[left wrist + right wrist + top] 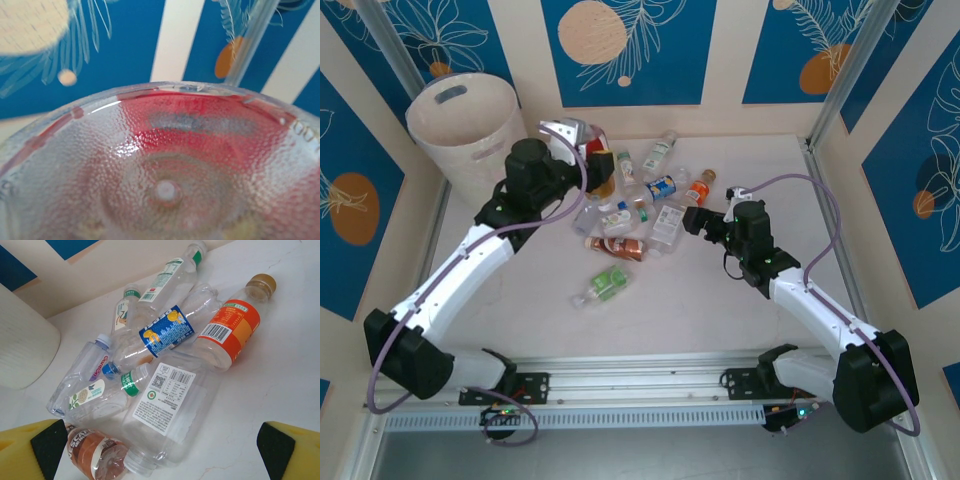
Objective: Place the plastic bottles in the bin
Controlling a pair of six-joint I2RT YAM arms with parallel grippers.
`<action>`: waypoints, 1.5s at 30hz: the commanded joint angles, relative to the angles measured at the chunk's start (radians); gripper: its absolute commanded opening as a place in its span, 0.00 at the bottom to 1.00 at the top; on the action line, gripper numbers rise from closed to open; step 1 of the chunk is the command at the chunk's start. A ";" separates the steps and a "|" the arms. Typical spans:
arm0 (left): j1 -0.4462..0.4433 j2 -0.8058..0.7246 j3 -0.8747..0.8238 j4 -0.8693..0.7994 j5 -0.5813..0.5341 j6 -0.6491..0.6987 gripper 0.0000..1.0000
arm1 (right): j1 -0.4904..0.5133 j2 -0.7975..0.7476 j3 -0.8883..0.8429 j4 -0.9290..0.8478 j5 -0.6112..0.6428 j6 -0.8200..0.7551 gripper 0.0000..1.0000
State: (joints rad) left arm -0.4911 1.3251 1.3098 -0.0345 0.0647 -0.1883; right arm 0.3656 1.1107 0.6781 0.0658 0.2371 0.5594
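Top external: left claw pinching red-label bottle, just right of bin at far left — carry left, clear rim fully before release. Right claw spread wide beside bottle pile on bench.

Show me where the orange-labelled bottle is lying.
In the top view the orange-labelled bottle lies just right of the blue-labelled bottle, a little ahead of the right claw.
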 commanded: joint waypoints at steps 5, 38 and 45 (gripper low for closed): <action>0.022 0.019 0.152 0.047 -0.327 0.278 0.51 | -0.008 0.000 -0.003 0.006 0.013 0.022 1.00; 0.650 0.507 0.775 -0.438 -0.334 0.177 0.55 | -0.004 0.073 0.057 -0.056 -0.018 0.053 1.00; 0.679 0.593 0.795 -0.461 -0.372 0.185 0.61 | 0.004 0.087 0.060 -0.074 -0.002 0.072 1.00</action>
State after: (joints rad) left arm 0.1696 1.9003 2.0579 -0.4820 -0.2684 -0.0162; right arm 0.3626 1.1843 0.7074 0.0063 0.2291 0.6098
